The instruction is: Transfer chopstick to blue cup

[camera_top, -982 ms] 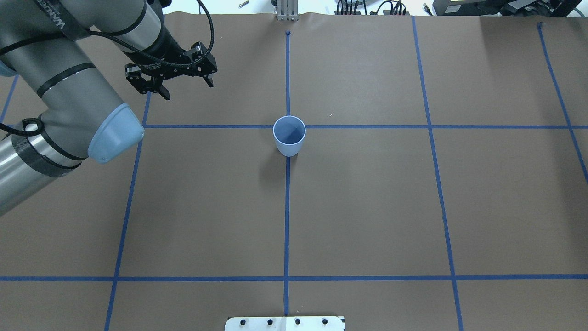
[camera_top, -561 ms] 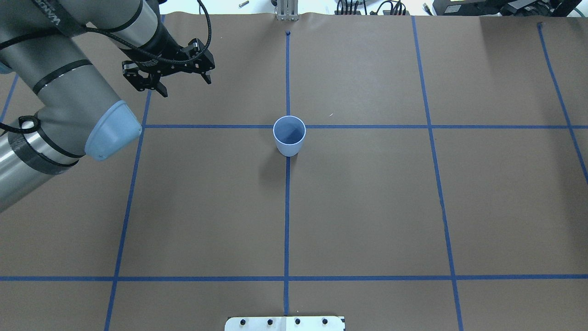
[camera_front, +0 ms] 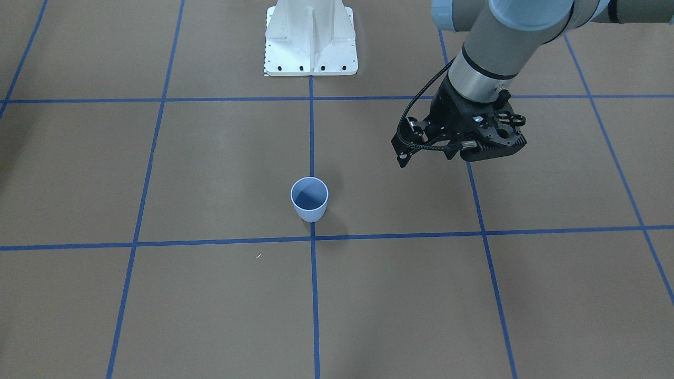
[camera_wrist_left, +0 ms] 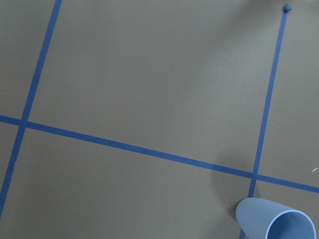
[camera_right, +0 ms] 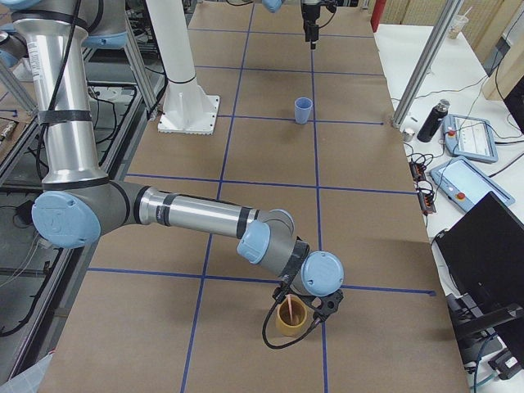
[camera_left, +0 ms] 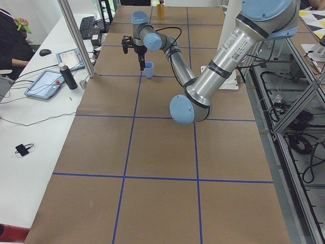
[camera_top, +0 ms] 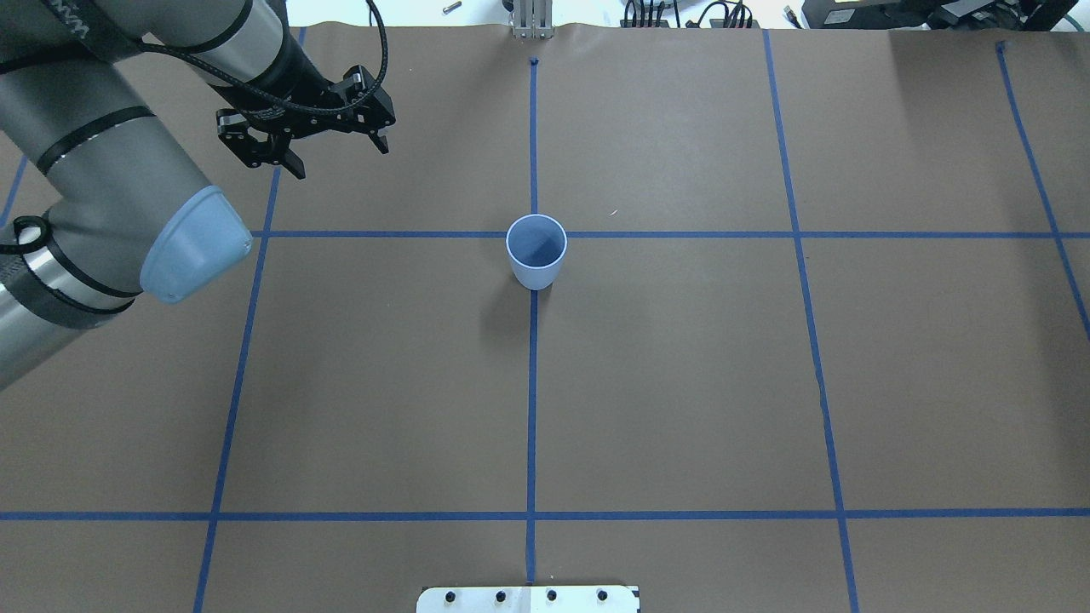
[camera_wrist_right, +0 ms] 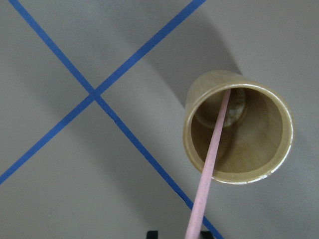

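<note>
The blue cup (camera_top: 536,255) stands upright and empty at the table's middle, on a tape crossing; it also shows in the front view (camera_front: 309,202) and the left wrist view (camera_wrist_left: 274,221). My left gripper (camera_top: 336,156) hovers far to the cup's left and beyond it, open and empty (camera_front: 437,152). A pale pink chopstick (camera_wrist_right: 212,154) leans in a tan cup (camera_wrist_right: 192,149) at the table's right end. My right gripper (camera_right: 311,304) hangs just above that cup (camera_right: 286,326). It is partly open, not shut on the chopstick; I cannot tell whether it is closing.
Blue tape lines grid the brown table. The robot's white base plate (camera_front: 310,47) sits at the near edge. A side desk with tablets and a dark bottle (camera_right: 429,121) lies beyond metal posts (camera_right: 426,61).
My left arm has hardly moved, its gripper still open. The blue cup has not moved.
</note>
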{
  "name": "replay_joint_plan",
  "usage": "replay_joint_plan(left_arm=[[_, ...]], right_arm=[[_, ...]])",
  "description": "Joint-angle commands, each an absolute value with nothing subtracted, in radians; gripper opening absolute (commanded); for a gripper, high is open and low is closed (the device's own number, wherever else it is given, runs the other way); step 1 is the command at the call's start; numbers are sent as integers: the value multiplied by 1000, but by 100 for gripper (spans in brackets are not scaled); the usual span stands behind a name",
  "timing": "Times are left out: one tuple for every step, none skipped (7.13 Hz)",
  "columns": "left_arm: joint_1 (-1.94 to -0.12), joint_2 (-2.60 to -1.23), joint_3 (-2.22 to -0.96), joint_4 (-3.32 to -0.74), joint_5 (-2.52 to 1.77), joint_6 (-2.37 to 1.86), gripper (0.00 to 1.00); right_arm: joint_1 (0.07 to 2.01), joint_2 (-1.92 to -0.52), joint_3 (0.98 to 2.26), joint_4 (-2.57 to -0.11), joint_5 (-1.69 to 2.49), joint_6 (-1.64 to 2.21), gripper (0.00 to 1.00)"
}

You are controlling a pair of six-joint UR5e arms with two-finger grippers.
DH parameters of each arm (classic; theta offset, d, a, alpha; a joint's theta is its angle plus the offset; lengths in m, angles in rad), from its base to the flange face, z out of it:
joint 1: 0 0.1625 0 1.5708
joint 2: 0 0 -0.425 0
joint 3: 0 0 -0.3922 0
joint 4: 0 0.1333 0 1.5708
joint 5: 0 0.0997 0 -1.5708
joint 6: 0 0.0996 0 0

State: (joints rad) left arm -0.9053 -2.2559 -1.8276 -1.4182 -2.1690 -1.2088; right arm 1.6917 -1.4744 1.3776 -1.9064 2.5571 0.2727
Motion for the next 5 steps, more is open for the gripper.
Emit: replay_joint_plan(left_arm=[[-904, -2258, -1830, -1413, -2169, -1209, 99], [-904, -2260, -1829, -1413, -2168, -1209, 99], [-904, -2261, -1827, -1413, -2168, -1210, 99], [-904, -2263, -1828, -1413, -2168, -1210, 99], [-904, -2263, -1829, -1413, -2169, -1209, 99]], right_arm=[[1693, -1485, 1390, -1907, 2557, 272, 30], [1695, -1497, 1399, -1905, 2557, 272, 30], [1701, -1500, 1399, -1907, 2556, 270, 30], [1709, -1512, 1404, -1905, 2554, 270, 29], [1712, -1543, 1432, -1905, 2553, 270, 28]])
